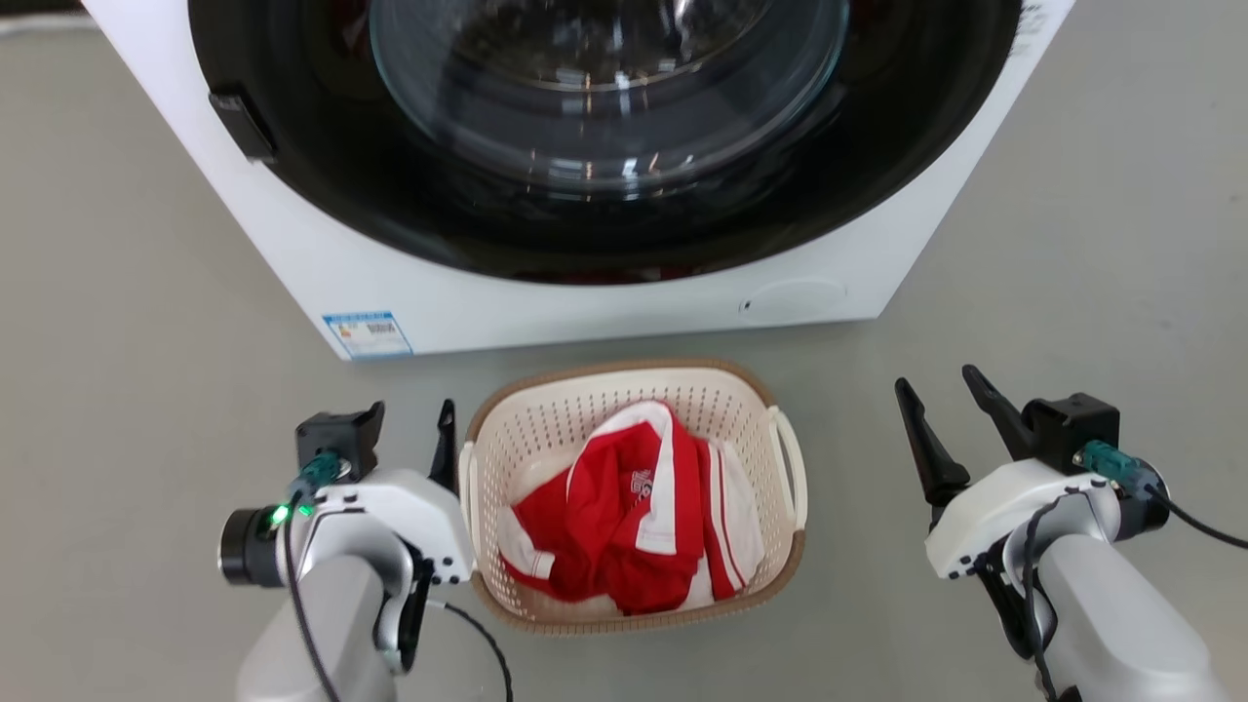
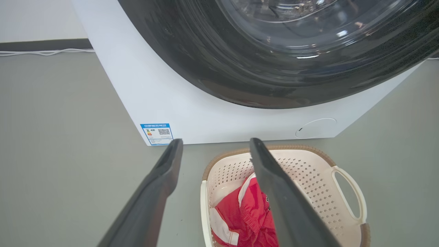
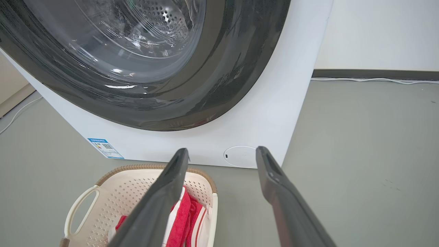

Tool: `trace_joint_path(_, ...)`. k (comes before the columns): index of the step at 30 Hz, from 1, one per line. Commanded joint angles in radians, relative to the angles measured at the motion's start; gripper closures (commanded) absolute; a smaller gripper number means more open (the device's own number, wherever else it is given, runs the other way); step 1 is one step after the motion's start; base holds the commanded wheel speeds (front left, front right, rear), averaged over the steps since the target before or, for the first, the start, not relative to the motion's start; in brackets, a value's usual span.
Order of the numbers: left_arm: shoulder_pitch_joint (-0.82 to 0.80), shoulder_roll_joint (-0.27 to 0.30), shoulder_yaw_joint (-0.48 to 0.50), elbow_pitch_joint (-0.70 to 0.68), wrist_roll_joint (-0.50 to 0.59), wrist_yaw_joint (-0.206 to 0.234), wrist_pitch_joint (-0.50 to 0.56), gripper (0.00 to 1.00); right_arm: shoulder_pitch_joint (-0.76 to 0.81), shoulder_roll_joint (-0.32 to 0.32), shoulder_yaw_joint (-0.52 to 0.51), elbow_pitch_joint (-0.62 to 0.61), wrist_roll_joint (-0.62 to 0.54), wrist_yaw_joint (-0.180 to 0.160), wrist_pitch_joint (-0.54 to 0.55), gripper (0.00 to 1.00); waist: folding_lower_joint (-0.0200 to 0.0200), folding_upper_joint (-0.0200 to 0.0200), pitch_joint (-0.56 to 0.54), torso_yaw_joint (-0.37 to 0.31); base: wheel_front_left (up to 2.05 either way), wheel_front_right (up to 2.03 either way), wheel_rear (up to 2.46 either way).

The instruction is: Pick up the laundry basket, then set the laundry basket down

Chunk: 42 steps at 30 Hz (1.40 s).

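Grey floor point(image 1: 127, 292) | white washer point(image 1: 604, 307) behind laundry basket point(image 1: 546, 419) | left fingers point(image 2: 154, 192) spread, empty | right fingers point(image 3: 288, 206) spread, empty

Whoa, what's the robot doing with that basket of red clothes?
The robot seems ready to lift the laundry basket, which sits on the floor in front of the washer with red and white clothes inside. Its left pincer is open right beside the basket's left side. Its right pincer is open too, off to the right, not touching. Nothing is gripped yet.

Cream laundry basket point(image 1: 634, 409) sits upright on floor, holding red-white clothes
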Motion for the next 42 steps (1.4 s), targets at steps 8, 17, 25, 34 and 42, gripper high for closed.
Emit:
trace_joint_path(8, 0.112, 0.043, 0.115, -0.13, 0.036, -0.018, -0.006, 0.0, 0.071, -0.005, -0.002, -0.086, -0.027, 0.006, -0.011, 0.0, 0.0, 0.0, -0.094, -0.019, 0.0, 0.0, 0.0)
trace_joint_path(17, 0.252, 0.049, 0.204, -0.262, 0.07, -0.022, -0.006, 0.0, 0.183, -0.05, -0.052, -0.224, -0.063, 0.006, -0.011, 0.0, 0.0, 0.0, -0.158, -0.013, 0.0, 0.0, 0.0)
trace_joint_path(25, 0.378, 0.039, 0.269, -0.354, 0.087, -0.028, -0.006, 0.0, 0.293, -0.058, -0.103, -0.335, -0.113, 0.006, -0.011, 0.0, 0.0, 0.0, -0.208, -0.008, 0.0, 0.0, 0.0)
trace_joint_path(34, 0.497, 0.022, 0.325, -0.445, 0.107, -0.02, -0.006, 0.0, 0.408, -0.036, -0.162, -0.417, -0.145, 0.006, -0.011, 0.0, 0.0, 0.0, -0.259, -0.008, 0.0, 0.0, 0.0)
trace_joint_path(42, 0.554, -0.002, 0.329, -0.453, 0.092, -0.011, 0.0, 1.0, 0.454, -0.003, -0.191, -0.383, -0.15, -0.001, 0.001, 1.0, 0.0, 0.0, -0.269, -0.01, 0.0, 0.0, 0.0)
